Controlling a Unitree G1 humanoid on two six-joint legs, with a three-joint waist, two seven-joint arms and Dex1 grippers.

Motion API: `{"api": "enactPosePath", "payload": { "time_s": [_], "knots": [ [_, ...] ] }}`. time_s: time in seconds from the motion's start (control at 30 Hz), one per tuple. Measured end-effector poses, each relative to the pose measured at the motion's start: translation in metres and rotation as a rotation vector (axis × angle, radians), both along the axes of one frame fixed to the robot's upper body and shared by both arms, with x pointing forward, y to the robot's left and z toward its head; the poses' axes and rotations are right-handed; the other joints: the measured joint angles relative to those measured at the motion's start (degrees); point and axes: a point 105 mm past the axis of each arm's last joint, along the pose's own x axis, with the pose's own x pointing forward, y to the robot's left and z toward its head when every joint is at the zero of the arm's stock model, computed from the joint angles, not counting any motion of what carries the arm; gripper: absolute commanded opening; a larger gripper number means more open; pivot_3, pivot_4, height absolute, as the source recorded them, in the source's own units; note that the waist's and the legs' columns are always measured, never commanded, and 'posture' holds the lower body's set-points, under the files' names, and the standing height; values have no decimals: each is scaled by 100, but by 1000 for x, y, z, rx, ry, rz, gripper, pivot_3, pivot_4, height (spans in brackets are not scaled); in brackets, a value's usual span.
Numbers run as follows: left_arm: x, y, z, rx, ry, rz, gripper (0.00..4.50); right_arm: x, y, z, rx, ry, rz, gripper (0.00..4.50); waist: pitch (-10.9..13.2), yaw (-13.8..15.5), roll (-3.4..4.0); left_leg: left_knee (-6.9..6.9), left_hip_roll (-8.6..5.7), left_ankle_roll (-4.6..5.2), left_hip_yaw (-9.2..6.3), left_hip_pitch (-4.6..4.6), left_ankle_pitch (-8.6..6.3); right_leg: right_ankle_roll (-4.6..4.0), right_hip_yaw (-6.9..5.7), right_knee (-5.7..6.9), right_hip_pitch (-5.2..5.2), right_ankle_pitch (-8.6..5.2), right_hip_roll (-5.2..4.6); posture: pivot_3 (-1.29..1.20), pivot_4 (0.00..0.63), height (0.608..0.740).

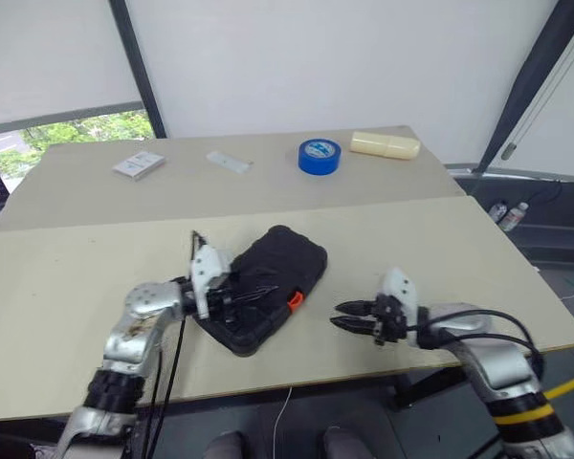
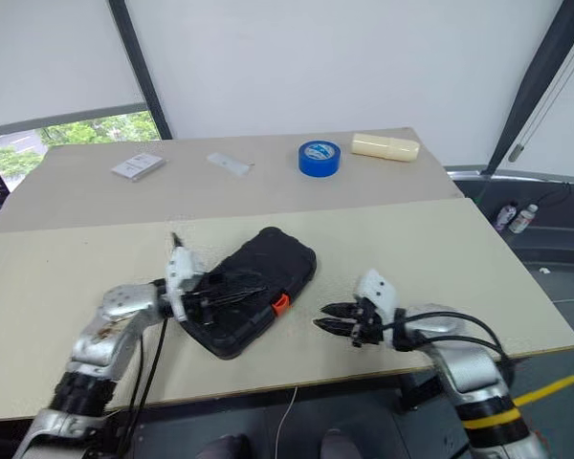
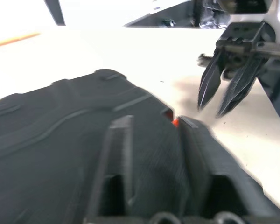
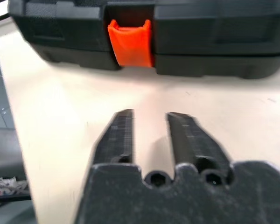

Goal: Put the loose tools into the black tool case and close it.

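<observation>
Case [image 1: 268, 282] sits shut on the near half of the table [image 1: 67, 277], lid down, set at a diagonal w/ one rounded corner toward the table's front edge. Orange latch [image 4: 130, 42] faces my R side; in the R wrist view it spans the seam between lid and base.

L gripper [image 1: 253, 295] is over the case's near-left part, fingers pointing across the lid toward the latch side. In the L wrist view its fingers [image 3: 119, 158] stand apart w/ case lid showing between them, nothing clamped, so I read it as released. Can't tell if the fingertips touch the lid.

R gripper [image 1: 349, 316] hangs over bare tabletop just right of the case, tips aimed at the latch, clear gap of table between tips and case wall. R fingers [image 4: 119, 135] are parted w/ only table surface between them: released, holding nothing.

Room: open tabletop between case and R gripper, more free surface to the right up to the table's right edge. Front edge is close behind both wrists. A seam runs across the table behind the case; past it lie a blue tape roll [image 1: 320, 155], a cream oblong item [image 1: 385, 144], a small white box [image 1: 139, 164] and a flat pale piece [image 1: 229, 162], all well apart from the case, near the far edge.
</observation>
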Motion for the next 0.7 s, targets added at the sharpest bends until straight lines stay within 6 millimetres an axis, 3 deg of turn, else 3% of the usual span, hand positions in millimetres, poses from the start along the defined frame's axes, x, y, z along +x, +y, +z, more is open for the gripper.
{"api": "enactPosePath", "payload": {
  "time_s": [0.13, 0.2, 0.27, 0.37, 0.47, 0.7],
  "knots": [
    [-14, 52, 0, 25, 25, 138, 4500, -1, -27, 16, -45, -142, 10, 4017, 60, 34, -29, 4, 4, -14, 1, -15, -15, 13, 2, -3, -6, -19, 1, 0, 150, 740],
    [-23, 70, 1, 50, 21, 186, 4500, 1, -33, 21, -44, -234, 20, 4478, 83, 59, -65, 11, 2, -16, 2, -40, -16, 15, -5, -6, -23, -20, -7, 0, 150, 740],
    [-33, 89, -2, 84, 31, 242, 4500, 3, -39, 24, -45, -301, 28, 4478, 87, 67, -68, 11, -16, -16, 11, -47, -16, 19, -4, -7, -28, -19, -31, 0, 150, 740],
    [-53, 123, -28, 134, 142, 365, 4500, 5, -55, 22, -66, -334, 36, 4478, 121, 69, -73, 17, -20, -19, 25, -77, -17, 16, 0, -10, -59, -11, -40, 0, 150, 740],
    [-68, 143, -46, 157, 213, 456, 4500, 8, -68, 18, -84, -321, 33, 4478, 144, 117, -99, 30, -15, -18, 16, -107, -17, -9, -7, -1, -86, 7, -34, 0, 150, 740],
    [-69, 158, -42, 185, 163, 554, 4500, 13, -76, 20, -97, -359, 27, 4478, 147, 226, -96, 37, -15, -19, 21, -106, -17, -10, -7, 0, -82, 8, -35, 0, 150, 740]
  ]
}}
